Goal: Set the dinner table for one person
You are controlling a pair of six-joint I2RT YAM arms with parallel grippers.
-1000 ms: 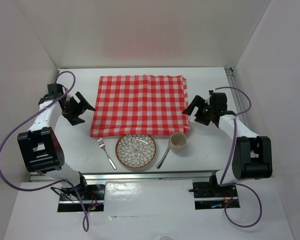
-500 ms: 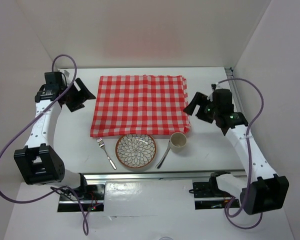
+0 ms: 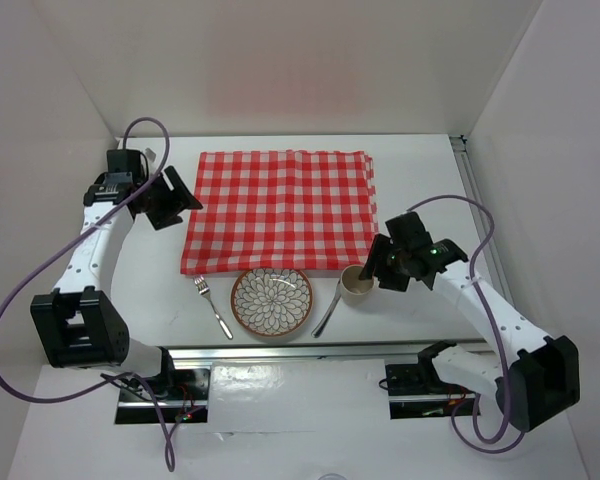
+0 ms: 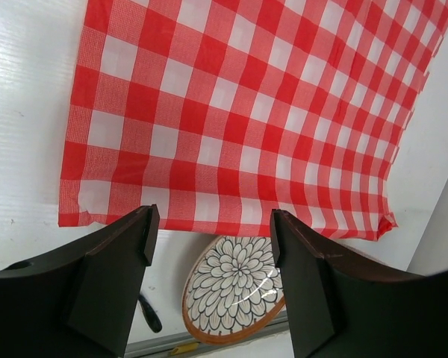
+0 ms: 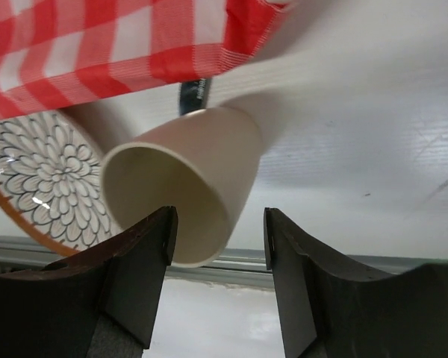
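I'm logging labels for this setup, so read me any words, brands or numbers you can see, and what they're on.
None: no readable text on the cloth, plate, cup, fork, knife or table in any view.

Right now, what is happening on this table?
A robot is setting a place on the white table. The right claw is open at the beige cup, not closed on it. The left claw hangs open by the left edge of the checked cloth. The patterned plate, fork and knife lie along the cloth's near edge, untouched.
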